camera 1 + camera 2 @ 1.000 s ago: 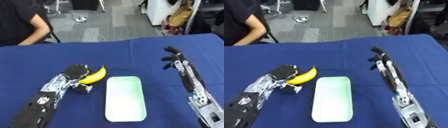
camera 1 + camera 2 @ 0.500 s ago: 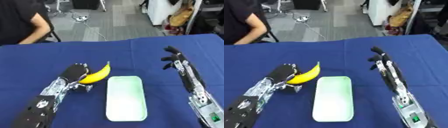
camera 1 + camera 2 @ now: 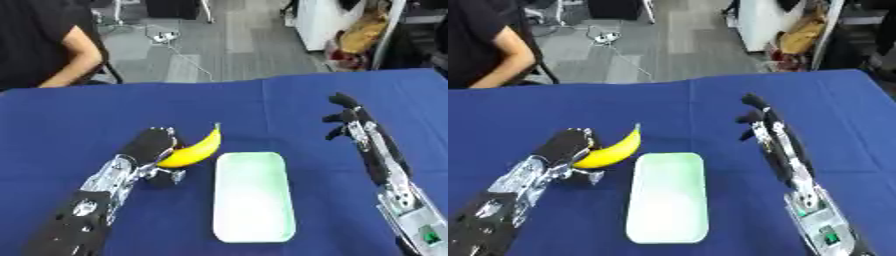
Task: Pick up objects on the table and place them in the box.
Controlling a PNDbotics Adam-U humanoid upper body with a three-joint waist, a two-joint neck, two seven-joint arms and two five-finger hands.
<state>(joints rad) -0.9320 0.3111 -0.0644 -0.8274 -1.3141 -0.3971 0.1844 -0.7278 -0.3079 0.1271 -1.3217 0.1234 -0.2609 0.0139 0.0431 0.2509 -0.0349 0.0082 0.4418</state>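
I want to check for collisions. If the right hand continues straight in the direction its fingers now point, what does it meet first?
Nothing, it seems: the right hand points toward the table's far edge, over bare blue tablecloth. Depth is uncertain.

The left robot hand (image 3: 150, 145) was black, on a forearm of silver links that widened into a black shell toward seven o'clock. The right robot hand (image 3: 346, 116) was black too; its silver forearm bore a small green mark near five o'clock.

left hand (image 3: 150, 147) lifts banana (image 3: 193, 150) higher, tip now pointing up and far, just left of box (image 3: 252, 196) far corner.
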